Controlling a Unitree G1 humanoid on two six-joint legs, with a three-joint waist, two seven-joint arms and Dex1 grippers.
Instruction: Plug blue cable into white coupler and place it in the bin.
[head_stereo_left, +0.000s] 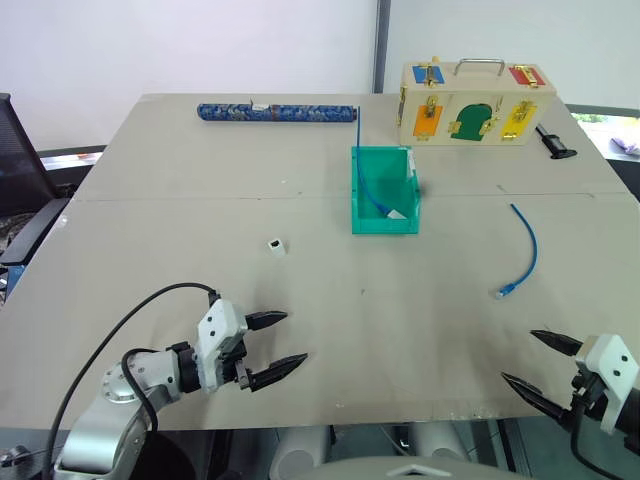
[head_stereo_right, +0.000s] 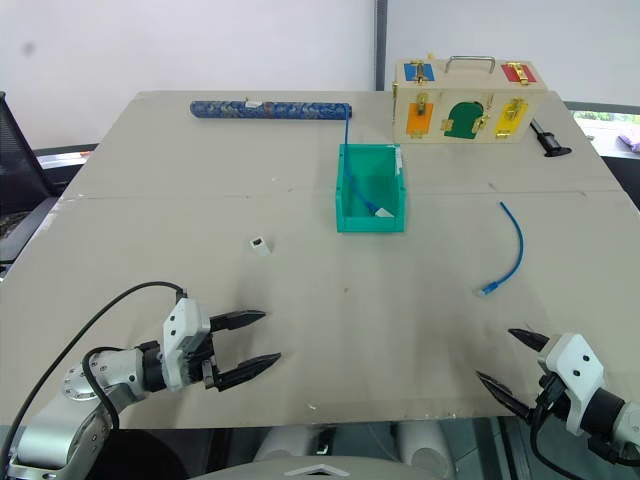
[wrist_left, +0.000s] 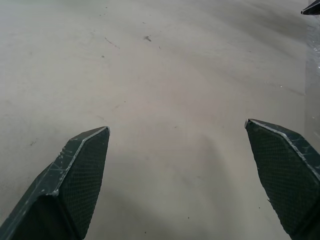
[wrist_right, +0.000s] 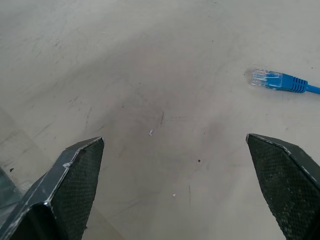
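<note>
The blue cable (head_stereo_left: 526, 250) lies curved on the table's right side, its clear plug (wrist_right: 263, 78) nearest my right gripper. The tiny white coupler (head_stereo_left: 277, 245) stands left of centre on the table. The teal bin (head_stereo_left: 381, 192) sits at mid-table toward the back, holding a straighter blue cord with a white piece. My left gripper (head_stereo_left: 281, 345) hovers open over the near left of the table, below the coupler, empty. My right gripper (head_stereo_left: 523, 362) is open and empty at the near right edge, short of the cable's plug.
A cream box (head_stereo_left: 474, 102) with coloured latches and a handle stands at the back right, a small black tool (head_stereo_left: 552, 142) beside it. A dark blue patterned roll (head_stereo_left: 275, 112) lies along the back edge. A black chair (head_stereo_left: 20, 170) is at the table's left.
</note>
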